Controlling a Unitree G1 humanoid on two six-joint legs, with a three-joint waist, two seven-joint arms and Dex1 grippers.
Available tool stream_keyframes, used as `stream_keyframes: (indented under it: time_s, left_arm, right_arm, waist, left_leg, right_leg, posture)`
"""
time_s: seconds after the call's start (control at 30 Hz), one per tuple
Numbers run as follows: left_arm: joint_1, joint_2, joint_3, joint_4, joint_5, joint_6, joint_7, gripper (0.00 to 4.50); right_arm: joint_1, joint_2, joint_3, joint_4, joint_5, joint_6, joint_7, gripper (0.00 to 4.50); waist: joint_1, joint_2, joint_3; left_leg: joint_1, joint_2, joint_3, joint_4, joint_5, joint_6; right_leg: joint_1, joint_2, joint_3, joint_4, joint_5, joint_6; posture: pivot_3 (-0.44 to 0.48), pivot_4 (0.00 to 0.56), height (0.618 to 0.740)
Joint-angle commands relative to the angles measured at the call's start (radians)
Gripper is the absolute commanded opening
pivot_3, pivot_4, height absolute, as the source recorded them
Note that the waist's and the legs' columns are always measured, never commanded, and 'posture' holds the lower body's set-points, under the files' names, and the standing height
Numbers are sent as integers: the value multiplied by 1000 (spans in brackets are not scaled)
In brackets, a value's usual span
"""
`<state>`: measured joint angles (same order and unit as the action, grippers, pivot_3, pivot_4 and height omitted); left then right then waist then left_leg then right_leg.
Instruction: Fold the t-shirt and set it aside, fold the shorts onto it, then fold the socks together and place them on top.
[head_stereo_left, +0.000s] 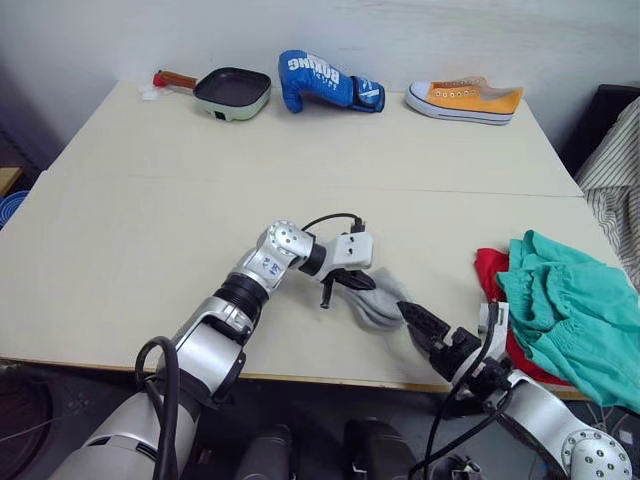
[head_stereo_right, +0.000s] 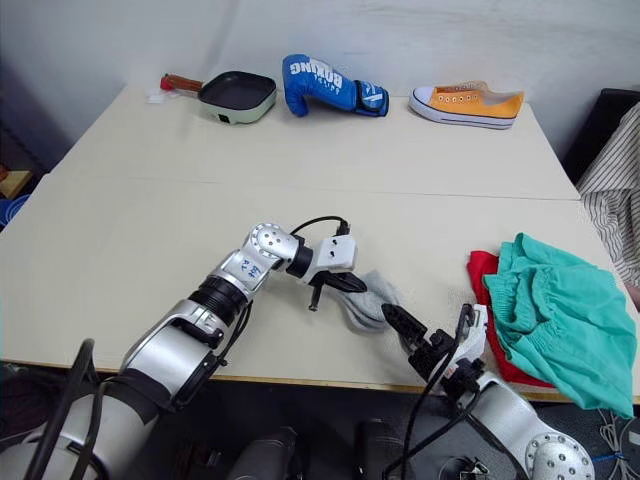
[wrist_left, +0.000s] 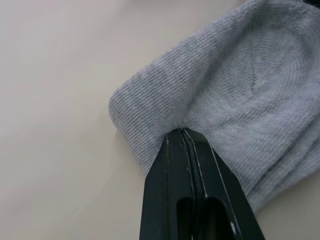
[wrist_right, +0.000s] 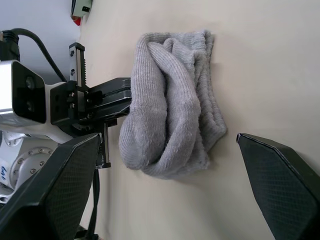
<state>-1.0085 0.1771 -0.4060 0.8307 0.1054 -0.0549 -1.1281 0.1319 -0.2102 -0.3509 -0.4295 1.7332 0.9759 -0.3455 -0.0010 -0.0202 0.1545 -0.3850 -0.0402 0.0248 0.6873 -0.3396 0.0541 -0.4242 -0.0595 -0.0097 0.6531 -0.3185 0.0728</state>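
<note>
head and wrist views: left end effector (wrist_left: 184, 134) clenched on the socks (wrist_left: 235, 95), bundled on tabletop (head_stereo_left: 150, 200). right end effector (wrist_right: 165, 190) released, just beside socks. shorts (head_stereo_left: 575, 310) over t-shirt (head_stereo_left: 490, 265), right of socks.

Head stereo pair: looks forward and down over the pale beige table (head_stereo_left: 150, 200) from its near edge, far wall at top; the two eyes share almost the whole scene. Left wrist camera: very close, aimed along its black-fingered left gripper (wrist_left: 186, 137) onto the bundled light grey knit socks (wrist_left: 240, 95). Right wrist camera: a little further back, low over the tabletop, facing the same socks from the opposite side.
</note>
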Motion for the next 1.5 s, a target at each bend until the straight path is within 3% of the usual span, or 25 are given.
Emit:
stream_keyframes:
  time_s: [0.03, 0.23, 0.27, 0.33, 0.57, 0.67, 0.7, 0.8, 0.93, 1.03, 1.13, 1.3, 1.4, 1.5]
  left_arm:
    - [10, -7, -11, 3, 36, 5, 26, 0]
    - [18, -4, -6, -6, 40, 7, 30, 0]
    - [19, -2, -5, -9, 40, 10, 33, 0]
    - [22, 1, -1, -11, 39, 14, 38, 0]
    - [26, 2, 20, -10, 31, 25, 67, 0]
    - [25, -4, 48, -21, 6, 65, 71, 0]
    - [28, 1, 64, -43, -16, 87, 51, 386]
    - [43, 46, 126, -156, -111, 187, -54, 1167]
    - [41, 128, 203, -275, -222, 320, -153, 2526]
    - [48, 210, 247, -429, -360, 499, -296, 3504]
    - [63, 253, 261, -551, -445, 605, -344, 4474]
    - [88, 249, 256, -647, -477, 631, -297, 4500]
    - [100, 230, 253, -660, -484, 632, -260, 4500]
    - [104, 220, 240, -652, -469, 605, -244, 4500]
  right_arm:
    - [-52, -30, 70, 83, 6, -35, -29, 4478]
    - [-174, -52, 132, 197, -56, -65, -1, 4478]
    - [-186, -52, 135, 210, -62, -71, 3, 4298]
    - [-197, -55, 138, 221, -65, -77, 11, 3859]
    - [-184, -83, 151, 188, -67, -74, 37, 1213]
    - [-175, -97, 154, 159, -69, -80, 50, 325]
    - [-172, -107, 152, 143, -72, -81, 54, 174]
    - [-154, -159, 122, 48, -61, -90, 81, 170]
    - [-88, -283, 35, -107, -18, -108, 139, 170]
    - [5, -403, -175, -198, 136, -175, 146, 170]
    - [116, -483, -417, -182, 229, -235, 138, 170]
    - [237, -500, -638, -69, 239, -286, 119, 170]
    - [218, -464, -642, 4, 239, -334, 63, 170]
    - [199, -467, -559, 121, 151, -346, 23, 170]
  waist:
    - [-4, 0, -1]
    - [-4, -1, -1]
    - [-4, -1, -2]
    - [-3, -1, -2]
    - [-3, -1, -2]
    - [-2, -1, -2]
    - [-1, -1, -2]
    - [-1, 1, 0]
    - [-1, 5, 2]
    - [3, 5, 2]
    - [15, 6, 2]
    - [24, 6, 3]
    - [23, 6, 3]
    - [15, 7, 3]
  left_leg:
    - [0, 0, 0, 0, 0, 1]
    - [2, 0, 0, -2, 0, 1]
    - [2, 0, 0, -2, 0, 1]
    - [2, 0, 0, -2, 0, 1]
    - [2, 0, 0, -3, 0, 1]
    - [2, 0, 0, -3, 0, 1]
    - [1, 0, 0, -3, 0, 1]
    - [-1, 0, 0, -4, 1, 0]
    - [-6, 0, 0, -4, 4, -4]
    - [-6, 0, -2, -5, 4, -4]
    - [-6, 0, -5, -5, 4, -4]
    - [2, 0, -8, -5, 3, -1]
    - [2, 0, -9, -5, 2, 0]
    - [2, 0, -9, -5, 3, -1]
  right_leg:
    - [0, 0, 0, 0, 0, 0]
    - [1, 0, 0, 0, 0, 0]
    - [1, 0, 0, 0, 0, 0]
    - [1, 0, 0, 0, 0, 0]
    - [1, 0, 0, 0, 0, 0]
    - [1, 0, 0, 0, 0, 0]
    - [1, 0, 0, 0, 0, 0]
    - [-1, 0, 0, 1, 0, 0]
    - [-6, 0, -1, 0, 0, 0]
    - [-4, 0, -2, -2, 0, 0]
    - [-1, 0, -4, -7, 1, 1]
    - [13, 0, -7, -18, 1, 2]
    - [14, 0, -6, -21, 2, 3]
    - [13, 0, -6, -21, 2, 3]
  posture:
    - [0, 150, 740]
    - [0, 150, 740]
    - [0, 150, 740]
    - [0, 150, 740]
    - [0, 150, 740]
    - [0, 150, 740]
    - [0, 150, 740]
    - [0, 150, 740]
    - [0, 150, 740]
    - [0, 150, 740]
    - [0, 150, 740]
    - [0, 150, 740]
    - [0, 150, 740]
    - [0, 150, 740]
